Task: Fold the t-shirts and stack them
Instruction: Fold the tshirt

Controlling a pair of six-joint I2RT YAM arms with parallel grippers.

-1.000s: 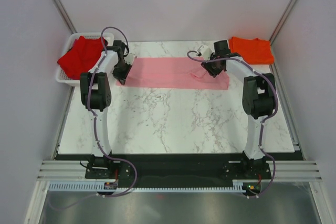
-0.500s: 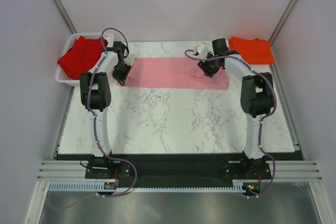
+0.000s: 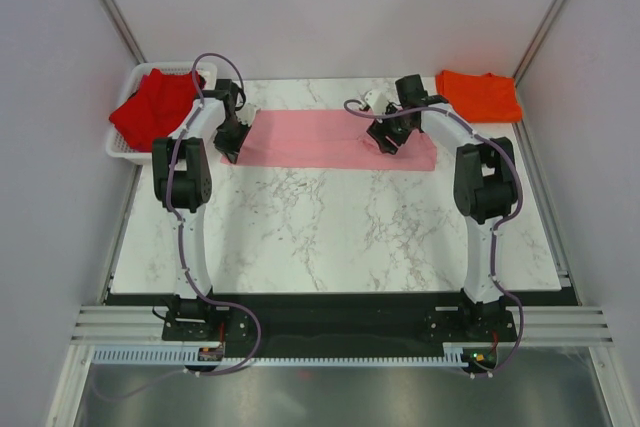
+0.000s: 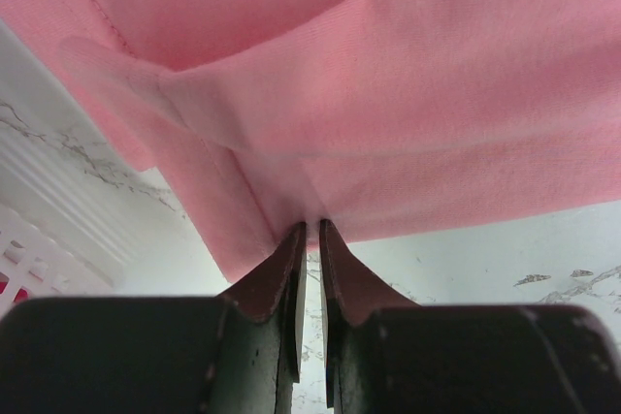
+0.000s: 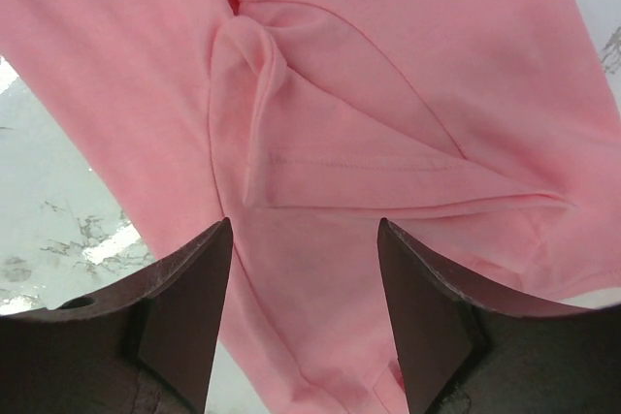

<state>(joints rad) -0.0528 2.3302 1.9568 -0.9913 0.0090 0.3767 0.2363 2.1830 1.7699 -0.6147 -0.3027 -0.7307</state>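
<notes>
A pink shirt (image 3: 320, 137) lies spread in a long band across the far half of the marble table (image 3: 330, 237), with both arms reaching over its ends. The left gripper (image 4: 310, 228) is at the shirt's left end, its jaws pressed nearly together and pinching the edge of the cloth, which bunches into a ridge at the tips. The right gripper (image 3: 390, 137) hangs over the shirt's right part with its jaws spread wide and nothing between them. In the right wrist view, its two dark fingers (image 5: 184, 317) frame a patch where the cloth is creased and doubled over along a stitched hem. An orange shirt (image 3: 480, 94) lies flat in the table's far right corner, just beyond the pink one and apart from it. A red shirt (image 3: 152, 107) sits heaped in a white basket (image 3: 120, 153) at the far left edge of the table, near the left arm.
</notes>
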